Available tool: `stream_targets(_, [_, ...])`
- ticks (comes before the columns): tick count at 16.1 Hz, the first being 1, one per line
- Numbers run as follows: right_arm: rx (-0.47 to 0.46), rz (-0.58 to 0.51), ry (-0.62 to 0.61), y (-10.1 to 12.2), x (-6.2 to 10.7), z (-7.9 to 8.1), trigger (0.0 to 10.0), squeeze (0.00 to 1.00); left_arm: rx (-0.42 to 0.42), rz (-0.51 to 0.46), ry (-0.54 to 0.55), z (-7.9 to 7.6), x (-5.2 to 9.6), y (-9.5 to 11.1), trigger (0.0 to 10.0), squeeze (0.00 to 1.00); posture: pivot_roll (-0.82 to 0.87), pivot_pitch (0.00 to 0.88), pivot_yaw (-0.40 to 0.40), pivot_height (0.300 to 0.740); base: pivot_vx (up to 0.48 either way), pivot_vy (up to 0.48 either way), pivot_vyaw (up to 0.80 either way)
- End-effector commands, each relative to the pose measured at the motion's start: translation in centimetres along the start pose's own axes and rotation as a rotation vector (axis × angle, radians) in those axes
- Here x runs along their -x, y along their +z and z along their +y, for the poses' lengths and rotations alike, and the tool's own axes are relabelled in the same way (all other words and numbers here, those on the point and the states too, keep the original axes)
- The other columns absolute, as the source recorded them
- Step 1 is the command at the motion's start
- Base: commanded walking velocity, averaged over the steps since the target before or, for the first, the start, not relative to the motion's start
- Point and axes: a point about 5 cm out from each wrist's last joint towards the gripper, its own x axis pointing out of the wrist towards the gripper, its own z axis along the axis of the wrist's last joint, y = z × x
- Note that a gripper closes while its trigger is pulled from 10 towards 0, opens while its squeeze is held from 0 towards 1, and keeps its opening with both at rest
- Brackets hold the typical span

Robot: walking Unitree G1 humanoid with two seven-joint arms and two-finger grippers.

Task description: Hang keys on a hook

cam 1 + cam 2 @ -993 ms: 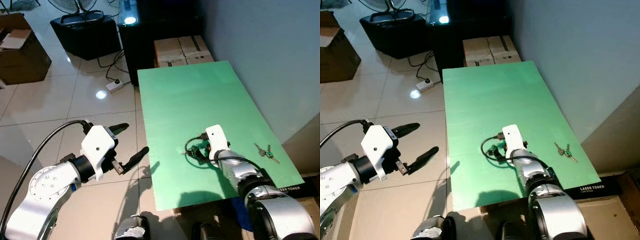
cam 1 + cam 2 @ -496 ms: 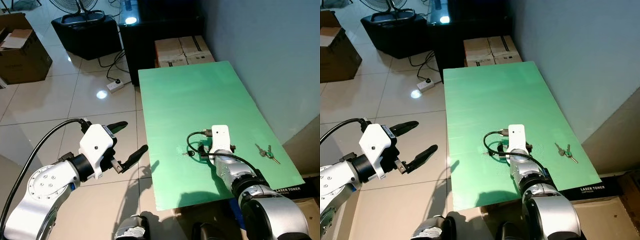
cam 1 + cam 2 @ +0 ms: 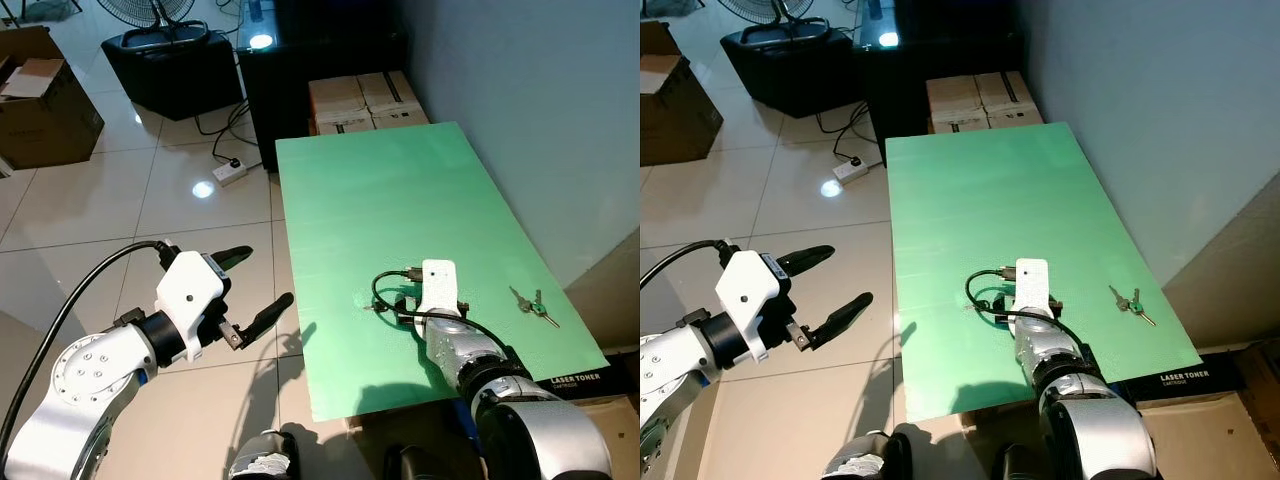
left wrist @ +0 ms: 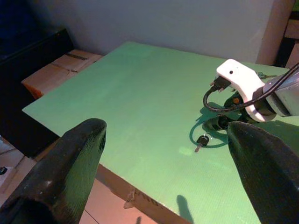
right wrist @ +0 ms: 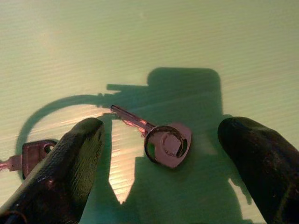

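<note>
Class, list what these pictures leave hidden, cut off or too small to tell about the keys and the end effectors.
- Right end effector: in the eye views, its own white wrist housing covers it.
- Key under it: same housing hides it there.
- Second key: cut by the right wrist view's edge.
- Key bunch: too small to count.

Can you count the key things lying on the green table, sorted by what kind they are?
silver key: 1
black-headed key: 1
key bunch: 1
Total: 3
</note>
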Motion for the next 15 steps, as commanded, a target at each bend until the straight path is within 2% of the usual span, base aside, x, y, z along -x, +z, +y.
stream_targets(1, [-0.02,0.019,-0.004,-0.6,0.1,0.3,10.0,0.0,-0.01,-0.004,-0.004,0.2,0.3,0.3,10.0,0.0,0.19,0.126,0.077,0.74,0.0,0.0,0.0])
stream_targets(5, [-0.036,0.022,-0.002,-1.2,0.2,0.8,10.0,0.0,-0.014,-0.008,-0.006,0.3,0.2,0.3,10.0,0.0,0.19,0.122,0.082,0.74,0.0,0.0,0.0])
stream_targets(6, [-0.034,0.031,-0.006,-1.5,0.2,0.7,9.1,0.0,-0.013,-0.008,-0.007,0.3,0.2,0.3,10.0,0.0,0.19,0.122,0.082,0.74,0.0,0.0,0.0])
stream_targets(7, [-0.032,0.034,-0.008,-1.5,0.2,0.7,6.9,0.0,-0.012,-0.009,-0.008,0.3,0.2,0.3,10.0,0.0,0.19,0.122,0.082,0.74,0.0,0.0,0.0])
stream_targets(8, [-0.03,0.04,-0.01,-1.6,0.2,0.7,4.0,0.0,-0.012,-0.009,-0.008,0.3,0.2,0.4,10.0,0.0,0.19,0.123,0.08,0.74,0.0,0.0,0.0])
stream_targets(9, [-0.03,0.045,-0.011,-1.7,0.2,0.7,3.3,0.0,-0.012,-0.009,-0.008,0.3,0.2,0.4,10.0,0.0,0.19,0.123,0.08,0.74,0.0,0.0,0.0])
stream_targets(10, [-0.032,0.049,-0.011,-1.8,0.2,0.6,1.8,0.0,-0.012,-0.009,-0.008,0.3,0.2,0.4,10.0,0.0,0.19,0.121,0.079,0.74,0.0,0.0,0.0])
stream_targets(11, [-0.033,0.05,-0.011,-1.8,0.2,0.6,1.8,0.0,-0.012,-0.009,-0.008,0.3,0.2,0.4,10.0,0.0,0.19,0.121,0.079,0.74,0.0,0.0,0.0])
stream_targets(12, [-0.036,0.051,-0.012,-1.9,0.2,0.6,0.0,0.0,-0.012,-0.008,-0.008,0.3,0.2,0.4,10.0,0.0,0.19,0.123,0.078,0.74,0.0,0.0,0.0])
stream_targets(15, [-0.038,0.056,-0.009,-2.1,0.2,0.6,0.0,0.0,-0.012,-0.01,-0.006,0.3,0.2,0.4,10.0,0.0,0.2,0.122,0.076,0.74,0.0,0.0,0.0])
